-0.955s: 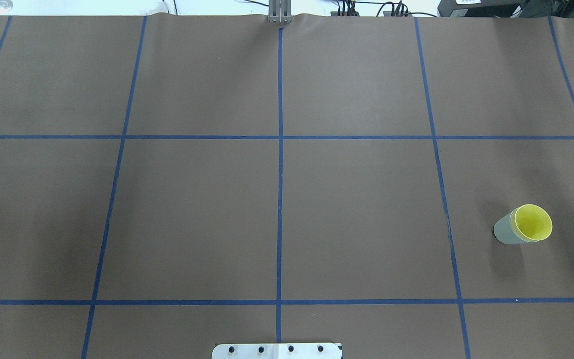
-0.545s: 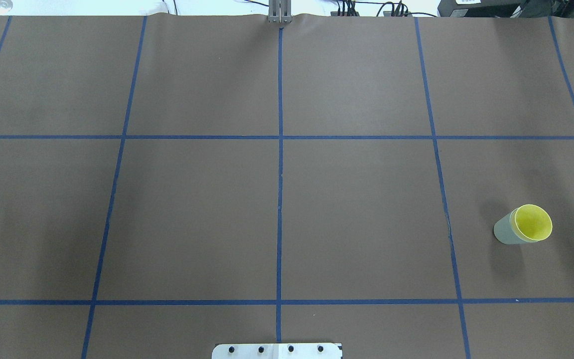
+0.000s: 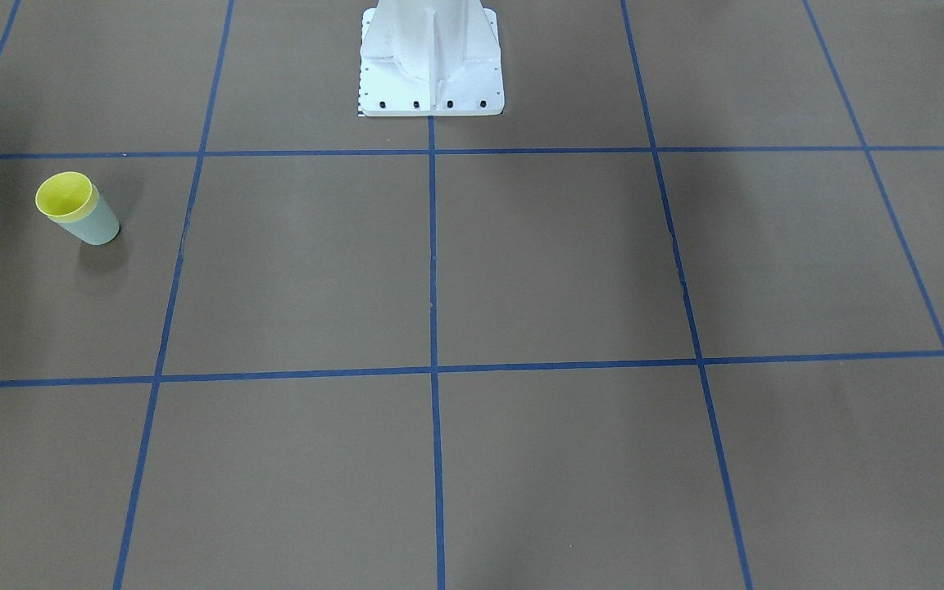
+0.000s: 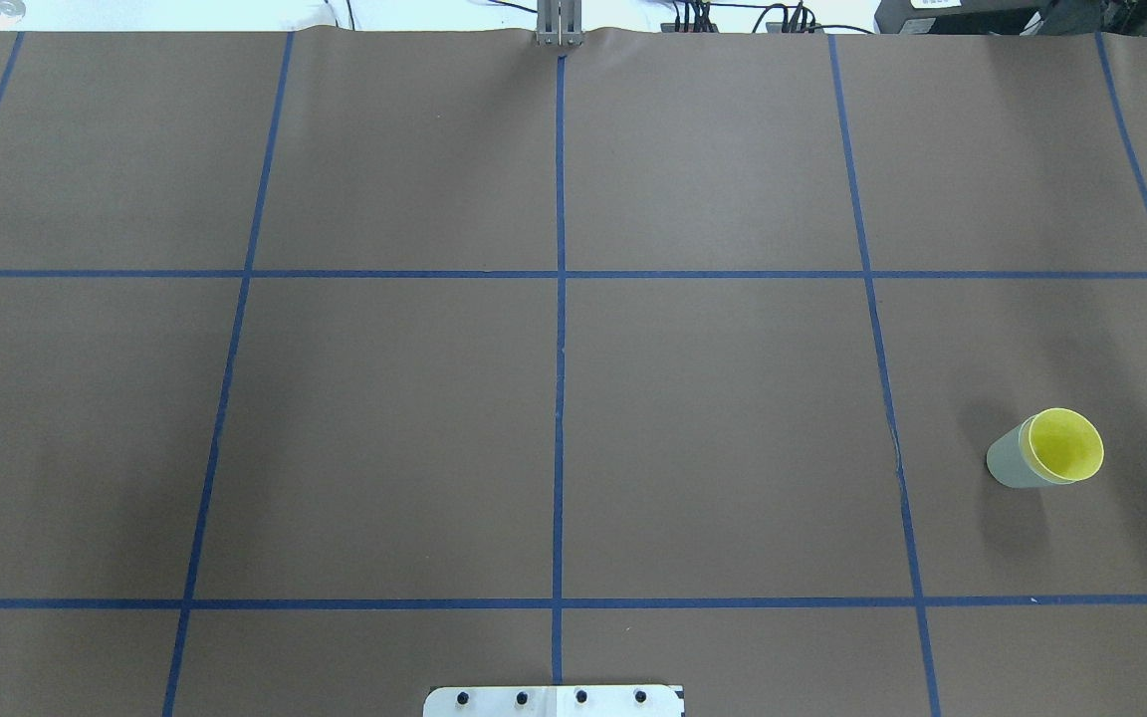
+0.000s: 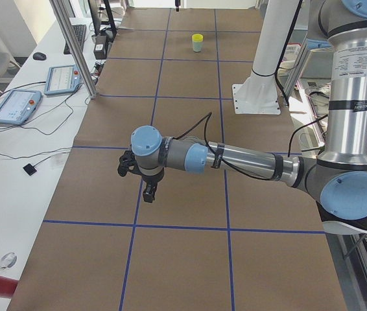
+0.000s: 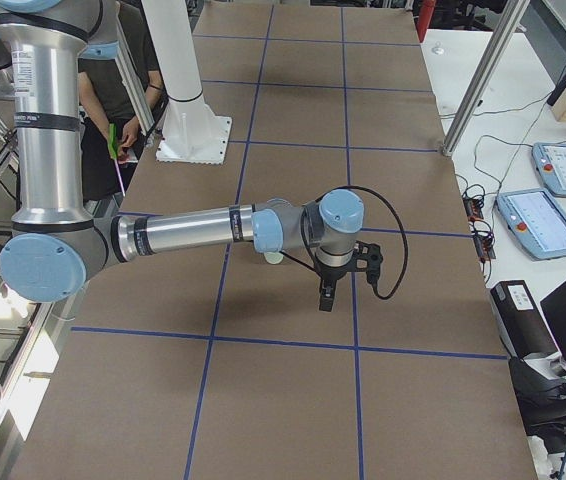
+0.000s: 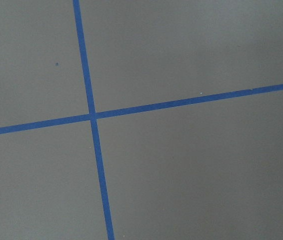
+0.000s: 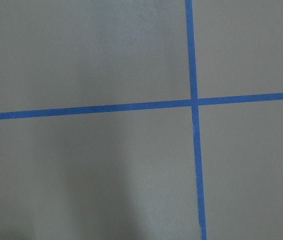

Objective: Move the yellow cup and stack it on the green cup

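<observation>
First, from the front, one small bright yellow tapered plastic cup [image 3: 65,195] sat nested inside one pale mint-green tapered plastic cup [image 3: 97,229]. The pair stood upright on the brown table cover [image 3: 554,262] with its blue tape grid, off to one side of the single white robot pedestal [image 3: 431,65]. From overhead, the yellow cup [image 4: 1064,445] in the green cup [image 4: 1009,466] made one stack. In the left side view, the left gripper [image 5: 148,194] hung pointing down over the table, with the stack well apart from it, far beyond along the table. Whether its jaws were parted or closed could not be told. In the right side view, the right gripper [image 6: 327,298] also pointed down, its state equally unclear. One person [image 6: 128,80] stood by the pedestal. Each wrist view showed one crossing of two tape lines.
</observation>
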Controlling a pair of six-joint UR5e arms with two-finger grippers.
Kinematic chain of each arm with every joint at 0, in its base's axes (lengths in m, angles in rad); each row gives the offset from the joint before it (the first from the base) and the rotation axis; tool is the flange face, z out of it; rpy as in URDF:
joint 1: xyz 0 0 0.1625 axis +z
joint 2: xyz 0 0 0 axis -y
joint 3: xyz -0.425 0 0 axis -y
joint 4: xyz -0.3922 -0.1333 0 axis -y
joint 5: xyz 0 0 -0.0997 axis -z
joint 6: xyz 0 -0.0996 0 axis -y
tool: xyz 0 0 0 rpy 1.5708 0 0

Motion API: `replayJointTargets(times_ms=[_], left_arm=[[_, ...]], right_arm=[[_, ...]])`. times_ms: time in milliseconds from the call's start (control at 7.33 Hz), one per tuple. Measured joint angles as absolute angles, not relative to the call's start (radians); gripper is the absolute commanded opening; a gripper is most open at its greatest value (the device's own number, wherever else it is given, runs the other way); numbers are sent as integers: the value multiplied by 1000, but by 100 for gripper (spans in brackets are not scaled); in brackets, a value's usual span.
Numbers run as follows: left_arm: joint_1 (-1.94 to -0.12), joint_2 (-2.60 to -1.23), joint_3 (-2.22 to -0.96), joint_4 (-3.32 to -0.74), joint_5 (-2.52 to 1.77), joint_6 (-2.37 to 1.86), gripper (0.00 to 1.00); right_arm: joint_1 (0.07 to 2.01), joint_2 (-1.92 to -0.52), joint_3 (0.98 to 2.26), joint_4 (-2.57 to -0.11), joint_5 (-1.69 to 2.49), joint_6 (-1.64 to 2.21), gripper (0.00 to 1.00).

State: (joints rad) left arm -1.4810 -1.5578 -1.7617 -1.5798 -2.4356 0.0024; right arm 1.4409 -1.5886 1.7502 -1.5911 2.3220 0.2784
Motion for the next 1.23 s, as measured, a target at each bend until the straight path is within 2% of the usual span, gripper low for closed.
replayJointTargets(times_ms=[1227], left_arm=[[-1468, -1545, -1802, -1574, -2397, 2, 100]], right_arm=[[1399, -1628, 1807, -1584, 2350, 278, 100]])
